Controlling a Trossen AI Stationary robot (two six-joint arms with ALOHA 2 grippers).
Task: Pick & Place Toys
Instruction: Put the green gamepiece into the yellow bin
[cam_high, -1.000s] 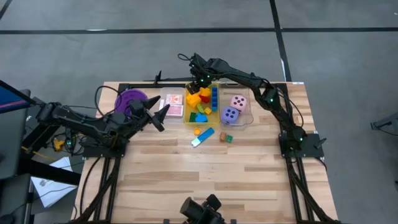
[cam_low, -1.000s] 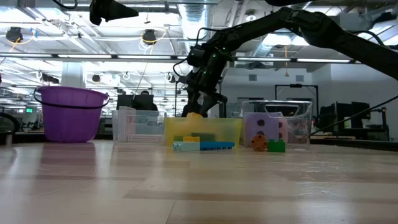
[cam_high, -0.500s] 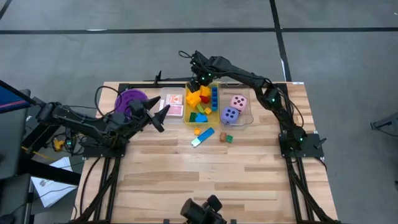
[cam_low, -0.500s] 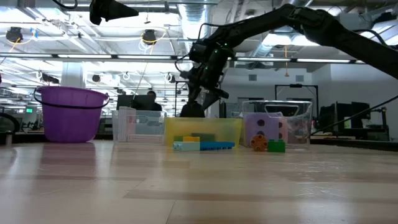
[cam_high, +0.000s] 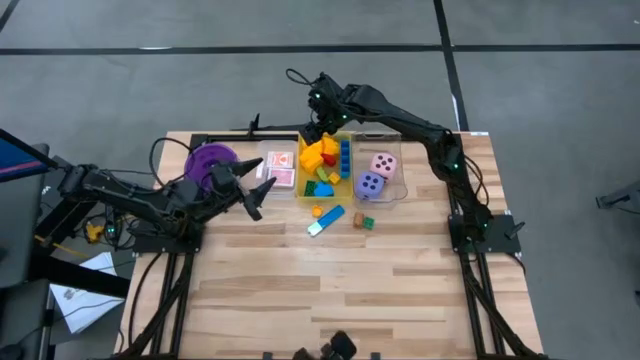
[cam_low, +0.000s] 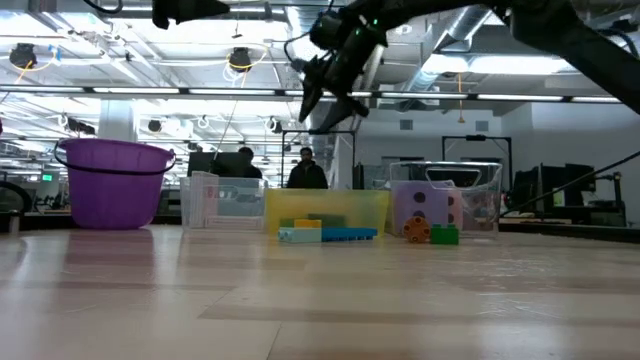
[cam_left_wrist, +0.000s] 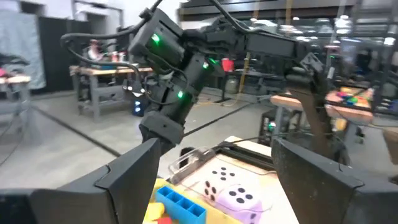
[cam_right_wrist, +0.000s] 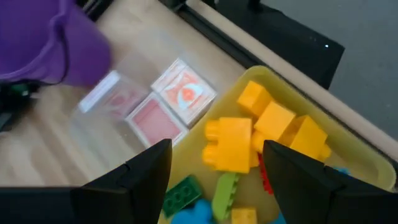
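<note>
From overhead I see a wooden table (cam_high: 330, 290) with three bins in a row near its far edge. The middle one is a yellow bin (cam_high: 327, 167) heaped with small plastic building blocks (cam_high: 320, 158): chunky yellow and orange pieces on top, green ones below, a long blue studded brick along one wall, and a little red showing underneath. In my right wrist camera the yellow blocks (cam_right_wrist: 236, 142) look glossy, with round studs.

Beside it, a clear bin (cam_high: 379, 176) holds two foam dice, a pink die (cam_high: 383, 164) with dark pips and a purple die (cam_high: 371, 185) with dark pips. On the other side, another clear bin (cam_high: 279, 169) holds red-and-white playing cards (cam_high: 280, 160) lying flat.

Four loose blocks lie on the table just in front of the bins: an orange one (cam_high: 317, 210), a blue brick (cam_high: 327, 220), and an orange and green pair (cam_high: 364, 222).

My right gripper (cam_high: 322, 122) hangs above the far end of the yellow bin, fingers apart and holding nothing. My left gripper (cam_high: 249, 186) waits beside the purple bowl (cam_high: 208, 160), near the card bin, also spread and empty.
</note>
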